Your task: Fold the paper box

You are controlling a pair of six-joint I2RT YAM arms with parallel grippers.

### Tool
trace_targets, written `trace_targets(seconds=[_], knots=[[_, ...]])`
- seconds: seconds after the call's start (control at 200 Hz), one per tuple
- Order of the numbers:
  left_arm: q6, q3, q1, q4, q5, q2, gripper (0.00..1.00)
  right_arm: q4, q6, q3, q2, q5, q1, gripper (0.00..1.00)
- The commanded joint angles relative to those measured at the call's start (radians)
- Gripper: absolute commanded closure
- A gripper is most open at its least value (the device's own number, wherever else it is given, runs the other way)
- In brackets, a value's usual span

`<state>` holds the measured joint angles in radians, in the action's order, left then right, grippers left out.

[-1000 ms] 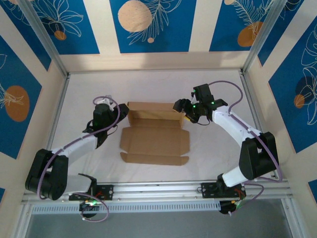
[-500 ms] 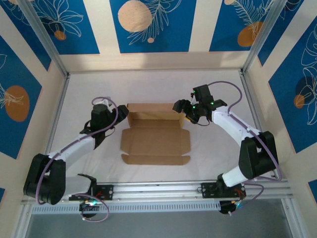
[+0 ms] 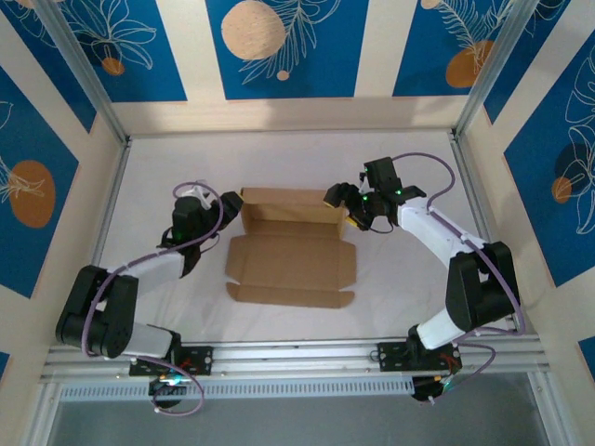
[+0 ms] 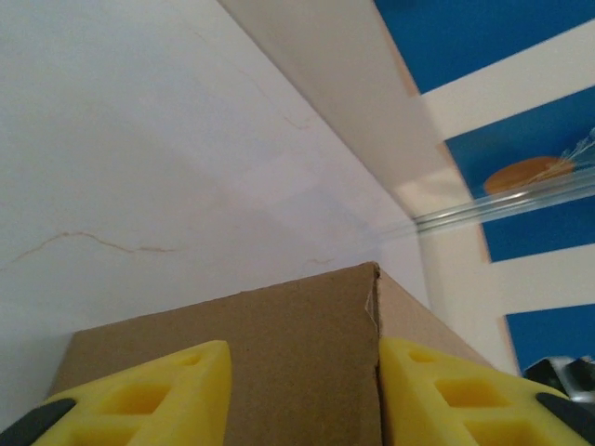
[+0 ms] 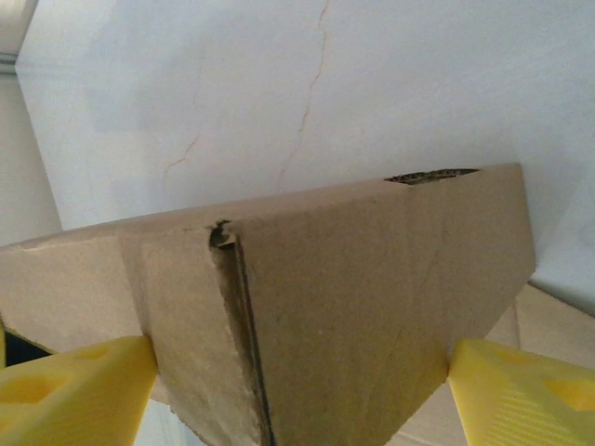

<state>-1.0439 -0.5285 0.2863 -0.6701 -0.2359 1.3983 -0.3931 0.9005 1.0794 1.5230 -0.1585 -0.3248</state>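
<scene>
The paper box (image 3: 290, 260) is brown cardboard lying in the middle of the table, its rear wall upright and its front panels spread flat. My left gripper (image 3: 232, 206) is at the box's rear left corner. In the left wrist view its yellow fingers (image 4: 149, 395) stand apart, open, with the box's corner wall (image 4: 279, 334) across the gap. My right gripper (image 3: 339, 200) is at the rear right corner. Its jaws (image 5: 297, 395) are wide open and straddle a folded cardboard corner (image 5: 372, 279) that spans the gap from finger to finger.
The white table (image 3: 279, 158) is walled by an aluminium frame (image 3: 107, 111) and blue patterned panels at the back and sides. A rail (image 3: 297, 353) with both arm bases runs along the near edge. Open surface lies behind the box and to either side of it.
The left gripper's jaws have opened wider and it has shifted slightly towards the box's rear left corner. The right gripper has barely moved, opening a little. The box stays put.
</scene>
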Motion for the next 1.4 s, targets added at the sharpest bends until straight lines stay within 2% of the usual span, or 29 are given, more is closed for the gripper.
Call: trace_targets(seconds=[0.0,0.31,0.375,0.46,0.55,0.64,0.8,0.885,1.01,1.201,1.321,1.396], knots=[[-0.092,0.057,0.03,-0.14,-0.085,0.031,0.57,0.063,0.078,-0.02,0.034,-0.107,-0.018,0.18],[-0.285,0.156,0.108,-0.406,0.043,0.137,0.6,0.31,0.31,-0.129,0.019,-0.153,-0.032,0.21],[-0.289,0.15,0.119,-0.415,0.049,0.137,0.61,0.359,0.344,-0.148,0.019,-0.16,-0.038,0.21],[-0.264,0.142,0.122,-0.367,0.059,0.103,0.6,0.326,0.325,-0.143,0.014,-0.142,-0.041,0.22],[-0.215,0.135,0.122,-0.268,0.073,0.041,0.6,0.238,0.262,-0.133,-0.009,-0.093,-0.03,0.24],[-0.136,0.11,0.12,-0.093,0.083,-0.025,0.6,0.099,0.142,-0.082,-0.02,-0.03,-0.02,0.23],[-0.007,0.068,0.12,0.184,0.143,-0.11,0.61,-0.074,-0.078,0.007,-0.026,0.075,0.001,0.15],[0.032,0.057,0.12,0.258,0.168,-0.126,0.63,-0.105,-0.187,0.028,-0.05,0.108,0.012,0.12],[0.059,0.042,0.12,0.33,0.194,-0.147,0.64,-0.139,-0.349,0.057,-0.104,0.15,0.015,0.12],[0.065,0.031,0.12,0.358,0.215,-0.18,0.64,0.044,-0.507,-0.113,-0.316,0.255,0.009,0.13],[0.063,0.014,0.12,0.364,0.213,-0.176,0.64,0.269,-0.626,-0.323,-0.493,0.305,-0.038,0.2],[0.053,0.005,0.122,0.364,0.211,-0.173,0.64,0.427,-0.732,-0.457,-0.551,0.318,-0.084,0.23]])
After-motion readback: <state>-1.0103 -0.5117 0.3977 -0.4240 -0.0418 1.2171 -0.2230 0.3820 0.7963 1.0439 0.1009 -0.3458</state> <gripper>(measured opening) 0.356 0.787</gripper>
